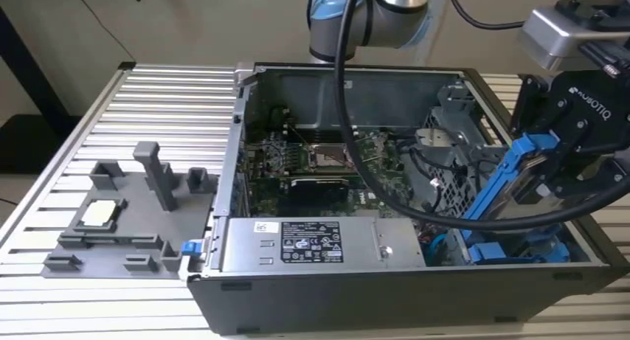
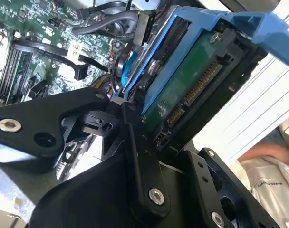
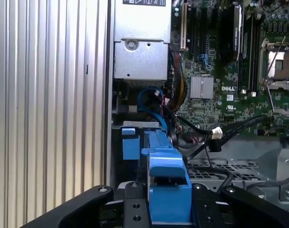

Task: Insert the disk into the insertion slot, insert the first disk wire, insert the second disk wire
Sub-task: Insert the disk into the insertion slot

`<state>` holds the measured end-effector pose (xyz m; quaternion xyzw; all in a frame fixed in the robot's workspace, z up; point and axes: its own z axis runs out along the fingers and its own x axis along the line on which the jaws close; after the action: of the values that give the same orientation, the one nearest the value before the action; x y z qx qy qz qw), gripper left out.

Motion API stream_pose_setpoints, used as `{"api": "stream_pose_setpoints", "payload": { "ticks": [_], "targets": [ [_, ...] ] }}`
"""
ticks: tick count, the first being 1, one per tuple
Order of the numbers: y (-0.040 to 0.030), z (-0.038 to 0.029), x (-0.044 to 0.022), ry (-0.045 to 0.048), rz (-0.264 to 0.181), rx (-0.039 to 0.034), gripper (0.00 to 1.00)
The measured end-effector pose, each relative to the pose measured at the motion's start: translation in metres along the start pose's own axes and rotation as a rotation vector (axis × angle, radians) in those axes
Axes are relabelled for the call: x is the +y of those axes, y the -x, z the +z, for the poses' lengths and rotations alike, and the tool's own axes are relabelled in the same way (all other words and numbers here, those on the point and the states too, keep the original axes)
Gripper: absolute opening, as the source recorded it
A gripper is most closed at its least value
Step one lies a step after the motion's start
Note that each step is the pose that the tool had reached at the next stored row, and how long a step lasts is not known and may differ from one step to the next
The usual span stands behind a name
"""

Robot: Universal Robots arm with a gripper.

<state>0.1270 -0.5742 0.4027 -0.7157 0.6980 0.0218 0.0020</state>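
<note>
The disk [image 1: 495, 195] isn't seated yet. You've got it hanging at a steep tilt over the corner of the computer case [image 1: 394, 299] on the exterior view's right. Its low end dips toward the insertion slot [image 1: 512, 243] and its top end is up by the gripper [image 1: 547, 170].

The fingers [image 2: 132, 137] are closed down on the disk, pinching it from both flat sides, with nothing else in the grasp. In the first wrist view the blue carrier [image 3: 166, 183] sits dead centre between the two black finger links, so the hold looks square to me.

My read on the tilt: the bay takes the disk edge-first rather than flat, so you're lining it up on that slant. Holding it by the top end leaves the whole lower stretch free to go into the bay.

In the second wrist view the green board's connector row [image 2: 201, 83] faces out, I'd guess so the ports can be reached.

A loose black cable with a pale plug [image 3: 216, 133] lies over the motherboard [image 3: 216, 90] near the bay, not plugged into the disk. So I'd call it step one in progress, neither wire in.
</note>
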Motion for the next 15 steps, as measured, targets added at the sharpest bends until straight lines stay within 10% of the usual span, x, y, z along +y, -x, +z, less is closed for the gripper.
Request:
{"api": "stream_pose_setpoints", "payload": {
  "ticks": [3,8,15],
  "targets": [
    [0.0002,0.0025,-0.0007,0.0034,0.000,-0.0004,0.33],
    [0.0006,-0.0025,-0.0039,0.0513,0.001,0.0006,0.33],
    [0.0012,-0.0207,-0.0043,0.0681,0.002,0.0000,0.33]
  ]
}}
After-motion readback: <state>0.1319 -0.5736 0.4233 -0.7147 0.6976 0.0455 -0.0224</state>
